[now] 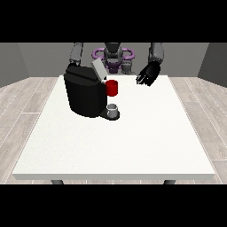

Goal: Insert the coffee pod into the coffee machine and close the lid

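One hand (146,76) at view's right, fingers relaxed | coffee machine (84,94) lid (98,69) raised, tilted

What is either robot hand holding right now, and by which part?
Nothing visible. The robot hand at the view's right hangs over the table with relaxed fingers, holding nothing. The other hand is hidden behind the coffee machine.

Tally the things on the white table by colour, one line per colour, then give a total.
Black: 1, the coffee machine
Red: 1, a red thing at the machine
Grey: 1, a grey thing on the machine's base; whether it is the pod cannot be told
Total: 3
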`<action>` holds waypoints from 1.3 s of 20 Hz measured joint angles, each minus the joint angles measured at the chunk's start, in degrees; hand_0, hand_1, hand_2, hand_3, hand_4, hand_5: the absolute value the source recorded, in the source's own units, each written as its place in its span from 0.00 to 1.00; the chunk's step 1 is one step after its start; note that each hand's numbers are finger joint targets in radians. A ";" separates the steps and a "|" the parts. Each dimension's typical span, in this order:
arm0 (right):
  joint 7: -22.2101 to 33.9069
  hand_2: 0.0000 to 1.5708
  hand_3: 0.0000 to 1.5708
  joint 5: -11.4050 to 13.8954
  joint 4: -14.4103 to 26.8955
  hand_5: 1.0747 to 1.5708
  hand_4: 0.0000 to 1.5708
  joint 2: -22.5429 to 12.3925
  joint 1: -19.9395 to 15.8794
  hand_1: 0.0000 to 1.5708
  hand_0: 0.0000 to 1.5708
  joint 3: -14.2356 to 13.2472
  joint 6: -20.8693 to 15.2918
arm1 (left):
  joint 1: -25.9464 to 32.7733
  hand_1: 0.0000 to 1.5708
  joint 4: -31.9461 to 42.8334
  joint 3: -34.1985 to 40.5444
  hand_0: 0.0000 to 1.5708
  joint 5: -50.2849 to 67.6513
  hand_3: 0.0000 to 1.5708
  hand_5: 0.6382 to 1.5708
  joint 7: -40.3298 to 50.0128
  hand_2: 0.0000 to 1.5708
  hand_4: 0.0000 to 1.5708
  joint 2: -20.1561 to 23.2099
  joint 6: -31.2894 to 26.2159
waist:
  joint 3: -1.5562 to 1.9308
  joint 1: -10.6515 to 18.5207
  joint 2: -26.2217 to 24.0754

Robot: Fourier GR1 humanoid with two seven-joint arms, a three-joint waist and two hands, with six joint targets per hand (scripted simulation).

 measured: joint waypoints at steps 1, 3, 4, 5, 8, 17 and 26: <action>-0.38 0.00 0.00 -0.01 0.33 1.00 0.00 -0.11 0.13 0.00 0.00 -0.14 0.06 | -0.40 0.89 -0.34 0.06 0.89 -0.01 0.85 1.00 0.76 0.89 0.34 -0.58 -0.54 | 0.00 -0.06 -0.23; 0.21 0.00 0.00 0.18 0.29 1.00 0.00 0.46 0.15 0.00 0.00 0.22 -0.18 | -1.24 0.89 -0.83 0.20 0.89 0.08 0.85 1.00 1.89 0.89 0.34 -1.34 -2.03 | 0.01 -0.21 -1.10; 0.45 0.00 0.00 -0.03 0.30 1.00 0.00 0.33 -0.51 0.00 0.00 -0.02 0.04 | -1.90 0.90 -1.07 0.28 0.90 0.08 0.85 1.00 2.56 0.89 0.34 -1.87 -2.44 | 0.01 -0.30 -1.01; -0.36 0.00 0.00 -0.40 0.51 1.00 0.00 0.39 -0.23 0.00 0.00 -0.21 0.30 | -2.56 0.91 -1.41 0.54 0.91 0.15 0.85 1.00 3.14 0.89 0.35 -1.95 -2.99 | -0.01 -0.44 -1.11; -0.83 0.00 0.00 -0.94 0.82 1.00 0.00 1.19 -0.70 0.00 0.00 -0.20 0.49 | -5.67 0.85 -2.33 0.88 0.85 0.35 0.86 1.00 5.54 0.87 0.36 -2.52 -5.52 | 0.00 -0.97 -1.80; 1.50 0.00 0.00 -1.07 -3.13 1.00 0.00 0.81 -2.69 0.00 0.00 0.51 1.21 | -15.88 0.81 -1.07 7.44 0.81 4.29 0.81 1.00 11.22 0.82 0.31 -0.49 -10.60 | -0.01 -5.81 -0.99; 2.04 0.00 0.00 -1.53 -6.33 1.00 0.00 -0.44 -6.65 0.00 0.00 -0.63 1.38 | -23.15 0.78 0.61 9.63 0.78 3.72 0.78 1.00 12.63 0.82 0.30 2.79 -10.07 | 0.00 -9.46 5.42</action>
